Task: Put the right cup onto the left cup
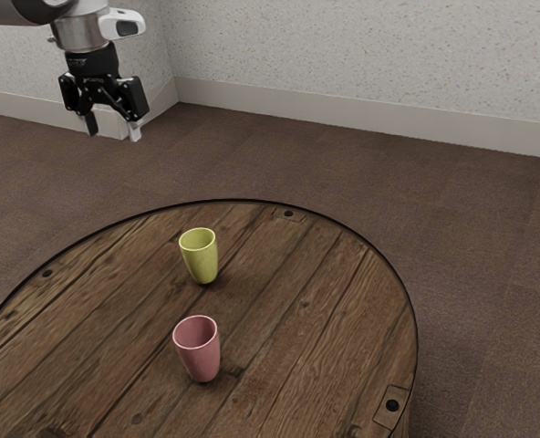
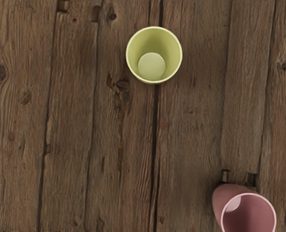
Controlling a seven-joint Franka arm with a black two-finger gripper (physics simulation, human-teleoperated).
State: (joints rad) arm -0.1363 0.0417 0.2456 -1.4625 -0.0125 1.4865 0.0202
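High above the table's far left side in the exterior view, my gripper (image 1: 113, 131) hangs with its two fingers spread and nothing between them. A yellow-green cup (image 1: 200, 260) stands upright on the wooden table. The pink cup (image 1: 199, 351), also upright, stands apart from it, closer to the exterior camera. From above, the wrist view looks into the yellow-green cup (image 2: 154, 55), which is hollow down to its pale bottom. The pink cup (image 2: 249, 215) is partly cut off by that view's edge.
The round plank table (image 1: 306, 319) has a dark rim and small metal fittings near its edge. Bare planks (image 2: 191, 130) separate the two cups. A pale wall stands beyond the brown floor (image 1: 471, 228).
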